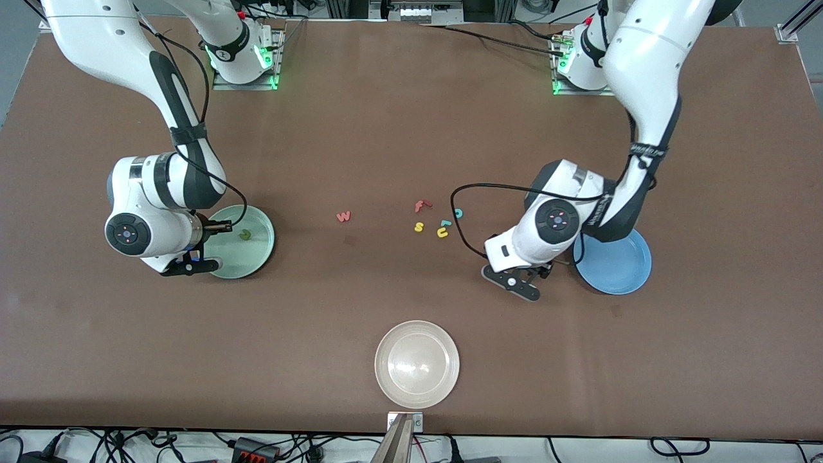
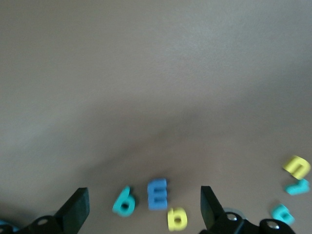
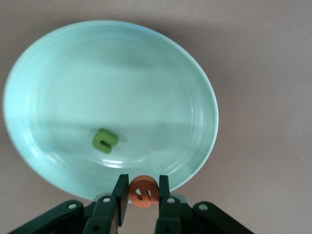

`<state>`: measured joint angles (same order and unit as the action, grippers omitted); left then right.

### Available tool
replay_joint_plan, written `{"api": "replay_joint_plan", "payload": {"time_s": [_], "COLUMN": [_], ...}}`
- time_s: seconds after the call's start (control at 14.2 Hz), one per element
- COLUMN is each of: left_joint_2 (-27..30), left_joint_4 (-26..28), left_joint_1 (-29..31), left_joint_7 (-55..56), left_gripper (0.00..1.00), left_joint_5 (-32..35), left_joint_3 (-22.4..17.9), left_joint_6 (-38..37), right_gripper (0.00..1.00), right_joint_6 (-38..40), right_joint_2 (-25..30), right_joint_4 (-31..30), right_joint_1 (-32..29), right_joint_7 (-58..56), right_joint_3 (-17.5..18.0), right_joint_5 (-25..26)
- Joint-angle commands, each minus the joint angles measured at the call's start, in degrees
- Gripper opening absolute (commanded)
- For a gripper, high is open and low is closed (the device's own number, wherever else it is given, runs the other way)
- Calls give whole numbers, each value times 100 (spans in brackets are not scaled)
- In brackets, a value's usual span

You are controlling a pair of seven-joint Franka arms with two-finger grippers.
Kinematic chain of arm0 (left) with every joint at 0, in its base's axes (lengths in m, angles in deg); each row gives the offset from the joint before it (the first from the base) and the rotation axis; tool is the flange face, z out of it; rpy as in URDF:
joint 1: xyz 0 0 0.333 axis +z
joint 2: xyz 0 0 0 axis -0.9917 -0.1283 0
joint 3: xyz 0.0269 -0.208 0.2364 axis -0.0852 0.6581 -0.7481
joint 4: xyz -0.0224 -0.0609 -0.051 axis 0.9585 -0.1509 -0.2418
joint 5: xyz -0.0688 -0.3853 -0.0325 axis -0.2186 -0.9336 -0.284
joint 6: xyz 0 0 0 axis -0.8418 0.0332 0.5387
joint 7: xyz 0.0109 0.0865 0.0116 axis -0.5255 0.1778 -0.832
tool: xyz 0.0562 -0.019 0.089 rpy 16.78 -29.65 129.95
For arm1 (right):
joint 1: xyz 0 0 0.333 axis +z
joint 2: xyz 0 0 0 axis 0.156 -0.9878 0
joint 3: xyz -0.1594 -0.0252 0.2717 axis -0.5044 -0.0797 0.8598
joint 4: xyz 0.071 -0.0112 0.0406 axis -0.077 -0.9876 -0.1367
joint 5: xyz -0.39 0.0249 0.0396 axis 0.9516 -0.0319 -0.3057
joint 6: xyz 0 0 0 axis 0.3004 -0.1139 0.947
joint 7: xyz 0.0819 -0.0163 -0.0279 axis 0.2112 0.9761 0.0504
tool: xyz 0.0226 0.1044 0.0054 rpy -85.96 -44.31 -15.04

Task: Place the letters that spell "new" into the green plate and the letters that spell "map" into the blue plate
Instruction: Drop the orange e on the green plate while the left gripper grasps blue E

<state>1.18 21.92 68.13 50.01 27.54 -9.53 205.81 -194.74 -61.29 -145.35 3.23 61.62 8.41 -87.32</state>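
Right gripper (image 3: 142,195) clamping the orange "e" (image 3: 144,190), hanging over the green plate (image 3: 58,73) rim, green "n" (image 3: 105,140) lying inside just past the fingertips. Left gripper (image 2: 144,207) spread wide, holding nothing, hovering over blue "m" (image 2: 157,194), teal "p" (image 2: 124,202) and yellow "a" (image 2: 177,219), right beside the blue plate (image 1: 620,267). Red-pink "w" (image 1: 344,217) sitting on the table between both

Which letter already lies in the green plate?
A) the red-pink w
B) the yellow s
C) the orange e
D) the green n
D: the green n lies in the green plate, while the right gripper is shut on the orange e over the plate's rim, and the w is on the table.
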Motion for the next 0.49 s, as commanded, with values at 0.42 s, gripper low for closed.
{"api": "replay_joint_plan", "payload": {"time_s": [0.42], "left_joint_2": [58], "left_joint_4": [967], "left_joint_1": [87], "left_joint_7": [-121], "left_gripper": [76], "left_joint_5": [162], "left_joint_3": [2], "left_joint_6": [852], "right_gripper": [14], "right_joint_6": [-863], "right_joint_2": [-255], "right_joint_4": [-404], "right_joint_1": [-43], "right_joint_7": [-91], "right_joint_3": [53], "right_joint_5": [67]}}
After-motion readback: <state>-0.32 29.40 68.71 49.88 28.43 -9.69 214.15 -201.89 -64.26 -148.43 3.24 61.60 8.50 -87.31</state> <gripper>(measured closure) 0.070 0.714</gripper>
